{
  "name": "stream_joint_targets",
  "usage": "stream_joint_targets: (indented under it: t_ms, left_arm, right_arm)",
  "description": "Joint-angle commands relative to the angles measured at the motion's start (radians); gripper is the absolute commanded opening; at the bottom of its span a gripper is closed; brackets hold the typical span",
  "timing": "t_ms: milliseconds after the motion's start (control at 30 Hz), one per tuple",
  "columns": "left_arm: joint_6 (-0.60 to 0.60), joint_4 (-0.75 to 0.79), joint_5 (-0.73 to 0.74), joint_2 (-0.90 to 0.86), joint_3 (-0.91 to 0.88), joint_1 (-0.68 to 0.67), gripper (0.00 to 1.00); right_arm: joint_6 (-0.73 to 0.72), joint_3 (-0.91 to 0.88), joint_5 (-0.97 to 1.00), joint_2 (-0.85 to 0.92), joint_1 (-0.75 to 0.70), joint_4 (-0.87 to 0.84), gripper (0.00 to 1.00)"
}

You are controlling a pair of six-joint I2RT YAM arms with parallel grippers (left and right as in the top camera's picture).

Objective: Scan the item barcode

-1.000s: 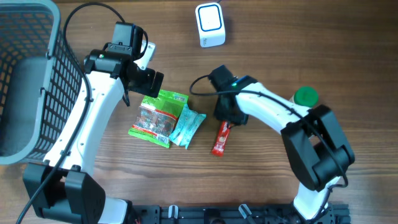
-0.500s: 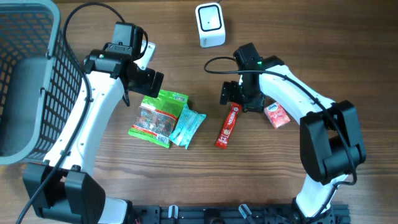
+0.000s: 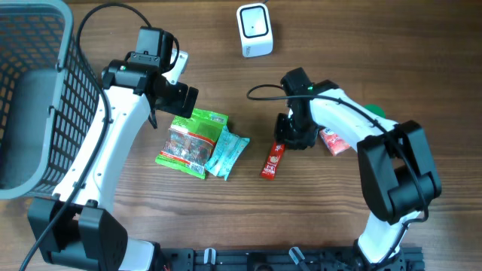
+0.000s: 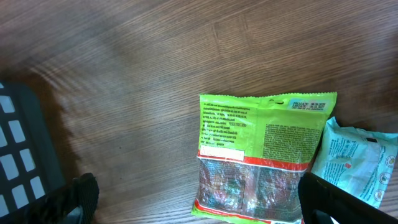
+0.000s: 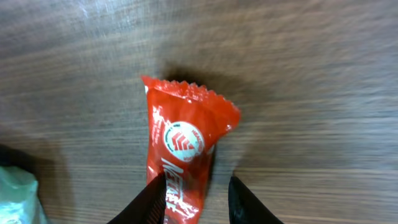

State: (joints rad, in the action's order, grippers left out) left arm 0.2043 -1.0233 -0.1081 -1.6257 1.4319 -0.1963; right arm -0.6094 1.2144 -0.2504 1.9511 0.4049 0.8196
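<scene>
Beneath the right end effector, red wrapper shows round white logo.

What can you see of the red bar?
The red bar is a slim, glossy, foil-like wrapper with a zigzag crimped end, a round white logo and white lettering. It lies flat on the wooden table, slightly tilted, clear of the teal pack. The right gripper straddles one end; whether it is clamped is unclear.

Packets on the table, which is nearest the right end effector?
The long red wrapper: the right end effector straddles its end. The green packet, pale blue packet and small red packet lie outside its grasp.
</scene>
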Motion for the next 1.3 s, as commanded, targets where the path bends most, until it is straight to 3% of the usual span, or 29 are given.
stream_joint_targets:
  t_ms: [0, 67, 133, 233, 367, 567, 733, 933, 1267]
  left_arm:
    - [0.008, 0.003, -0.009, 0.004, 0.010, -0.003, 1.00]
    - [0.008, 0.003, -0.009, 0.004, 0.010, -0.003, 1.00]
    - [0.008, 0.003, -0.009, 0.004, 0.010, -0.003, 1.00]
    - [0.008, 0.003, -0.009, 0.004, 0.010, -0.003, 1.00]
    - [0.008, 0.003, -0.009, 0.004, 0.010, -0.003, 1.00]
    - [0.008, 0.003, -0.009, 0.004, 0.010, -0.003, 1.00]
    - [0.008, 0.003, -0.009, 0.004, 0.010, -0.003, 1.00]
    - [0.008, 0.003, -0.009, 0.004, 0.010, -0.003, 1.00]
    - [0.008, 0.003, -0.009, 0.004, 0.010, -0.003, 1.00]
  right_arm:
    - [-0.049, -0.054, -0.004, -0.008, 0.035, -0.085, 0.33]
    - [-0.061, -0.066, 0.029, -0.008, 0.045, -0.105, 0.29]
    - [-0.075, -0.067, 0.066, -0.008, 0.047, -0.100, 0.04]
    - [-0.061, -0.066, 0.071, -0.009, 0.045, -0.097, 0.04]
    - [0.073, -0.021, 0.145, -0.069, 0.038, -0.031, 0.04]
    - [0.110, 0.011, 0.516, -0.225, 0.053, 0.078, 0.04]
    - [0.100, 0.006, 0.724, -0.235, 0.096, 0.119, 0.04]
    - [0.055, 0.005, 1.077, -0.223, 0.265, 0.121, 0.04]
    - [0.008, 0.005, 1.147, -0.071, 0.342, 0.121, 0.04]
